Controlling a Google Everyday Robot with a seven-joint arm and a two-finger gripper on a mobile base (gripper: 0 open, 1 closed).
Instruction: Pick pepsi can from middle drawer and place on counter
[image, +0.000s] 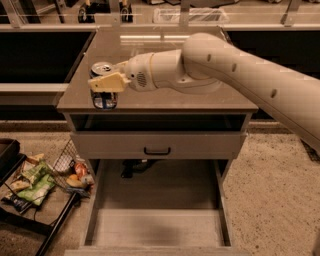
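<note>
The pepsi can (103, 95), dark blue with a silver top, stands upright at the front left corner of the counter (165, 95), at or just above its surface. My gripper (106, 83) is shut on the can, and a cream finger (109, 82) crosses the can's upper half. The arm reaches in from the right over the counter. The middle drawer (157, 227) is pulled out low in front of the cabinet, and its pale floor is mostly bare.
A shut grey drawer front with a black handle (157, 150) sits under the counter. A wire rack with snack bags (35, 182) stands on the floor at the left. A dark object (131, 169) lies in the back of the open drawer. A clear bin (190, 15) is at the back.
</note>
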